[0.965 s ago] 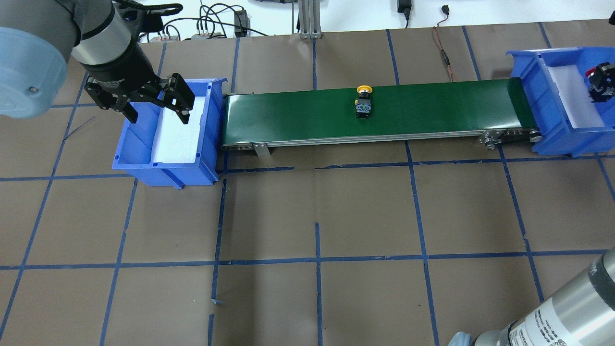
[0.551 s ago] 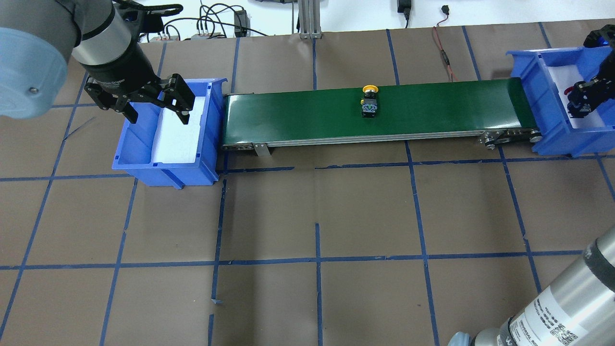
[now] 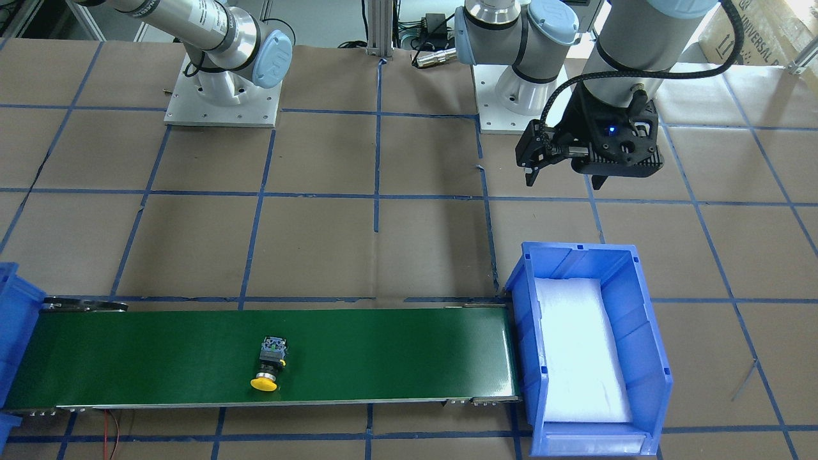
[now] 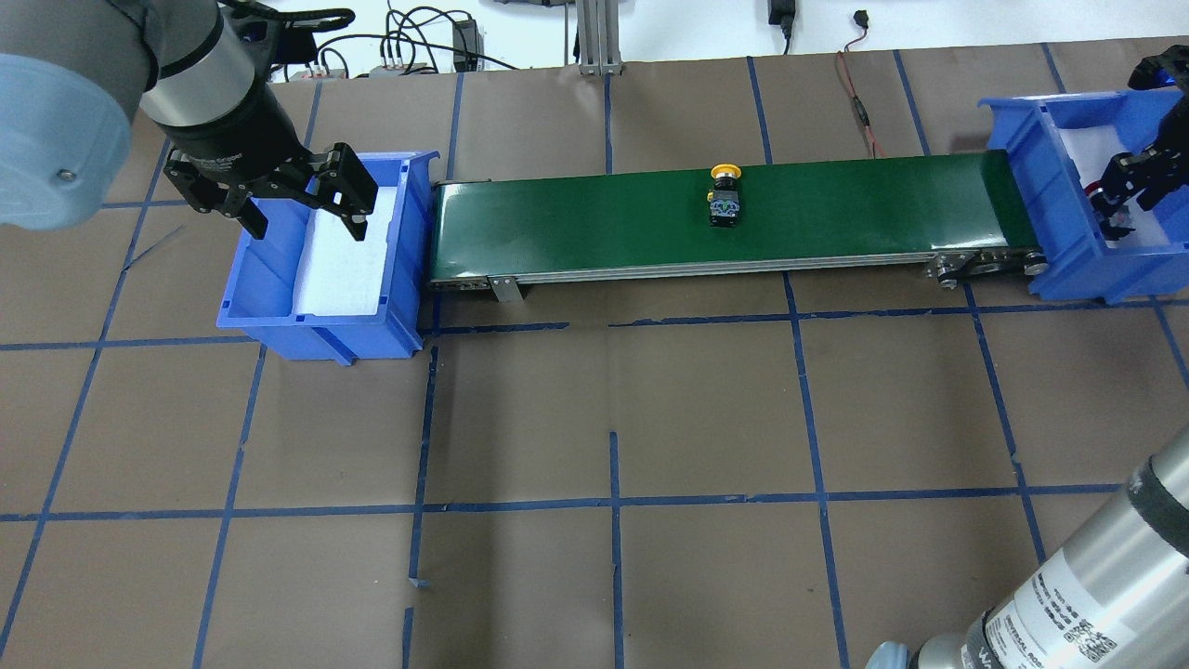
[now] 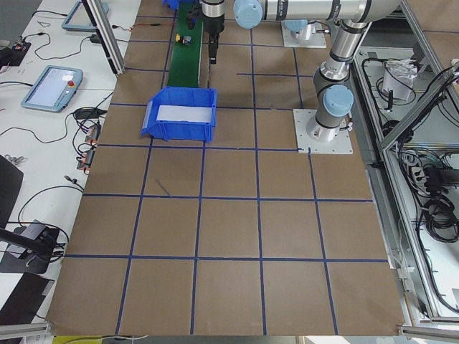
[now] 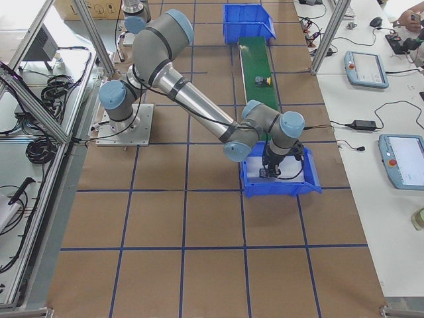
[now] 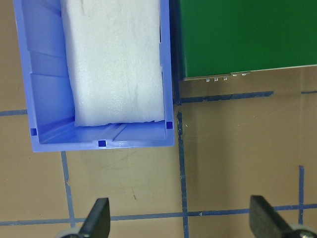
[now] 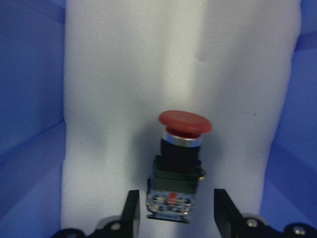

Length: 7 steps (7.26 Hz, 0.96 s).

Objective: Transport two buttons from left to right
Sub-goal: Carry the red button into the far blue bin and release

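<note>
red button (image 8: 179,166) on foam (image 8: 148,59), right fingers (image 8: 132,210) spread to free it; yellow button (image 4: 724,198) mid-belt (image 4: 576,223), left fingers (image 7: 97,219) spread idle.

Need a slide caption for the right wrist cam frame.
Right gripper, jaws open, straddles the red mushroom-head push-button lying on white foam inside the blue plastic bin.

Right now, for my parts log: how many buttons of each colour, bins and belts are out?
Red button: 1
Yellow button: 1
Blue bin: 2
Green belt: 1
Total: 5
</note>
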Available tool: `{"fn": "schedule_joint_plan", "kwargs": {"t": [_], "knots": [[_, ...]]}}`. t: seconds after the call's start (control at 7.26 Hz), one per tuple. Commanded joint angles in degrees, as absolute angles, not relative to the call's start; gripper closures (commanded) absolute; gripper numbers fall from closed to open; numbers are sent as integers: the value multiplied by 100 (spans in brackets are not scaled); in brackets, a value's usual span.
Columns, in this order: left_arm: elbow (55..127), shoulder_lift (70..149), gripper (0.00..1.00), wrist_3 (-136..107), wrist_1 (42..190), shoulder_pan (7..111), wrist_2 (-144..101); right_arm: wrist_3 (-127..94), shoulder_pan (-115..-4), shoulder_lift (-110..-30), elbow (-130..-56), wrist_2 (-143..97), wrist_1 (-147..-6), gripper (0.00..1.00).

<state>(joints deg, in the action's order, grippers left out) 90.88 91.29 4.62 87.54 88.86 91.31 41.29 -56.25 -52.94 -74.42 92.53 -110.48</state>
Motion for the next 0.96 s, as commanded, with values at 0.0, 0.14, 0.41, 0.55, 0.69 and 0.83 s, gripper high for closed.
{"fn": "schedule_joint_plan", "kwargs": {"t": [0.0, 0.14, 0.41, 0.55, 0.69, 0.83], "knots": [[9088, 9123, 0, 457, 8754, 8886, 9132, 4122, -5730, -5404, -7217, 9264, -10743, 12], [9097, 9123, 0, 466, 8754, 8886, 9141, 4105, -5904, -5666, -7111, 9272, -10357, 11], [9097, 9123, 0, 466, 8754, 8886, 9141, 3702, -6596, -6334, -7224, 9272, -9706, 7], [9097, 9123, 0, 466, 8754, 8886, 9132, 3178, -7157, -6389, -7390, 9342, -9712, 6], [9088, 9132, 0, 466, 8754, 8886, 9123, 2886, -7607, -6372, -7574, 9334, -9851, 7], [9097, 9123, 0, 466, 8754, 8886, 9140, 2361, -7959, -6363, -7724, 9308, -9974, 7]]}}
